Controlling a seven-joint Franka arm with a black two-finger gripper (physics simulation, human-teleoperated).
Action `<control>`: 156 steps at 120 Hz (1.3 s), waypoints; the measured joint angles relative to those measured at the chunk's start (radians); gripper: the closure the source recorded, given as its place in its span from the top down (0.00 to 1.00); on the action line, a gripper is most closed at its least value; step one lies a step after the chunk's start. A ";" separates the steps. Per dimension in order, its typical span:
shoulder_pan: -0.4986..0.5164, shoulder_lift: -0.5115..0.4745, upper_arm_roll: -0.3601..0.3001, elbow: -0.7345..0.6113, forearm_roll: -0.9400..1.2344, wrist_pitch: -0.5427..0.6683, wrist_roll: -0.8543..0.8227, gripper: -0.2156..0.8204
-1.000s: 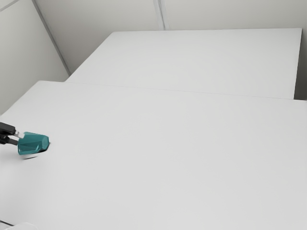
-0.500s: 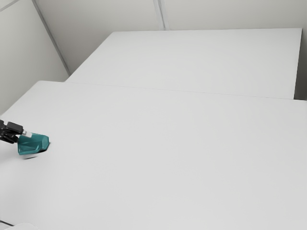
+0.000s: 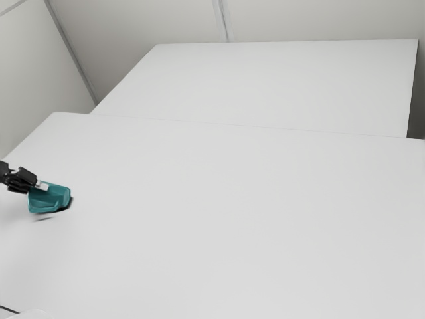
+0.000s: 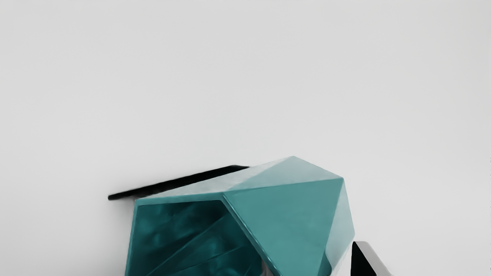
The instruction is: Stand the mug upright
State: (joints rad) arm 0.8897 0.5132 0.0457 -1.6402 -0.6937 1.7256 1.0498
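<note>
We see a smooth white table [image 3: 232,212], a fine straight line crossing its far part. Toward the exterior view's left, a teal mug [image 3: 51,198] is tipped on its side at the tabletop, dark shadow beside it; whether it touches, we can't tell.

gripper [image 3: 42,186]: black, blocky, angular segments | finger at gripper's end [image 4: 371,256]: pale grey outer side, smooth, rounded corner | same finger, inner face: flat, solid black, tapering to its tip
</note>
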 joint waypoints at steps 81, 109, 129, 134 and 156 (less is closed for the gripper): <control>-0.310 -0.210 0.020 -0.030 0.185 0.006 -0.077 0.05; -0.680 -0.353 0.233 -0.092 0.317 0.010 -0.186 0.04; -0.775 -0.460 0.230 -0.203 0.419 0.041 -0.286 0.04; -0.785 -0.482 0.222 -0.230 0.436 0.050 -0.310 0.04; -0.806 -0.569 0.160 -0.337 0.527 0.100 -0.431 0.04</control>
State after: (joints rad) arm 0.0840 -0.0558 0.2059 -1.9767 -0.1665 1.8260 0.6192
